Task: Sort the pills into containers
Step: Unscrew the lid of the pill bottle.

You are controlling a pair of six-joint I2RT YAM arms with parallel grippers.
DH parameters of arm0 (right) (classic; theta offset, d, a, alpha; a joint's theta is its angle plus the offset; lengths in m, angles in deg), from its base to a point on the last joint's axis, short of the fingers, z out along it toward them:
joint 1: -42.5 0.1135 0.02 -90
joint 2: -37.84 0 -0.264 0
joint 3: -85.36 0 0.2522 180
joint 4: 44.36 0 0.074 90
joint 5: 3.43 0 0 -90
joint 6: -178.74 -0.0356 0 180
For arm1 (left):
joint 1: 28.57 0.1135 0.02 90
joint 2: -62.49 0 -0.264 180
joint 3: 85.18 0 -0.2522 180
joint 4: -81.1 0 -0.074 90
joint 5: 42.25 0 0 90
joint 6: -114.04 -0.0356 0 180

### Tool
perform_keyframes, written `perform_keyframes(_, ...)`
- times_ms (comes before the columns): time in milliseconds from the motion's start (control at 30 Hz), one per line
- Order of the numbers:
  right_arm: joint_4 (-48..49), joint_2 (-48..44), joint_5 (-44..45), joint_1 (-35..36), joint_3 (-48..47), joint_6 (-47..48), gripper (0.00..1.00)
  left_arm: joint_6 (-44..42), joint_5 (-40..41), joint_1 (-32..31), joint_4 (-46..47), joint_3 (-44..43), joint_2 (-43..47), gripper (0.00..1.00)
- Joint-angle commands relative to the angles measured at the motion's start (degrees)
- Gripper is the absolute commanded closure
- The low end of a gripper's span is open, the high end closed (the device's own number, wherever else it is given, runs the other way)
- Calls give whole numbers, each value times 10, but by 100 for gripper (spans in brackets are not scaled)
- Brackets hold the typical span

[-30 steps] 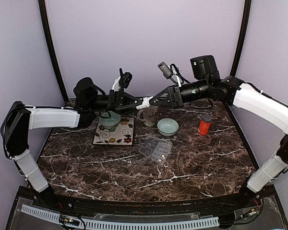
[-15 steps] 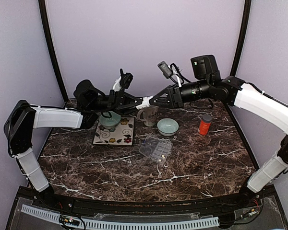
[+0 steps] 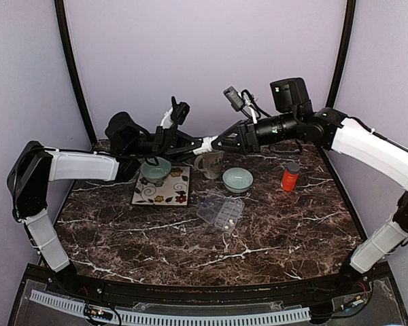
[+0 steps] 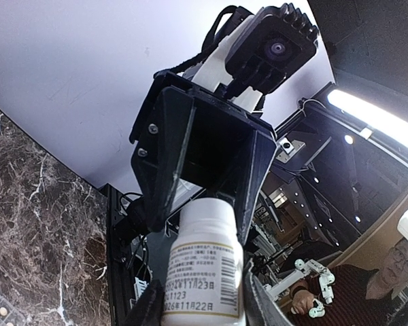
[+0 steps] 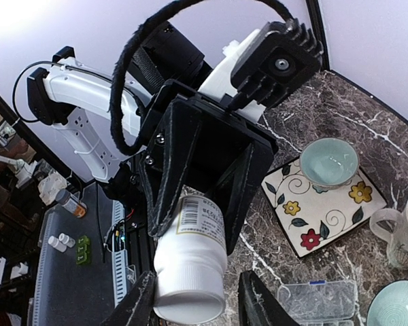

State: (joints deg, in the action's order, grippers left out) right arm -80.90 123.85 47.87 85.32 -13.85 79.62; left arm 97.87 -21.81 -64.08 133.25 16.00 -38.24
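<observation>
white bottle (image 5: 189,261) up high, left gripper (image 4: 204,305) squeezing it tight, right gripper (image 5: 198,302) fingers apart around its end

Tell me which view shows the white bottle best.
Right wrist: the bottle shows large, with its label and round end. Left wrist cuts its lower part off at the frame edge; top external gives only a small white spot.

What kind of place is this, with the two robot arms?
Probably a robot lab's test booth: a left arm and a right arm bolted to a marble-look table, with plain lilac walls closing it in.
</observation>
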Motion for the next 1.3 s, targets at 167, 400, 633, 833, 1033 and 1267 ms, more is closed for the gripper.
perform_keyframes(167,7,3,22,-5,-19,1,55,-60,-25,-1,-25,-24,14,100)
perform_keyframes(400,5,-1,14,-4,-19,-7,52,-98,-13,-1,-62,-21,23,100)
perform_keyframes(633,10,-7,11,-5,-12,-18,48,-107,-8,-1,-68,-18,24,100)
perform_keyframes(833,24,-12,1,-5,-9,-37,46,-119,-6,15,-80,-18,25,100)
perform_keyframes(1033,34,-10,-3,-9,-9,-67,45,-126,-4,17,-85,-17,26,100)
perform_keyframes(1267,68,-6,13,-34,-9,-180,43,-138,0,17,-95,-12,34,100)
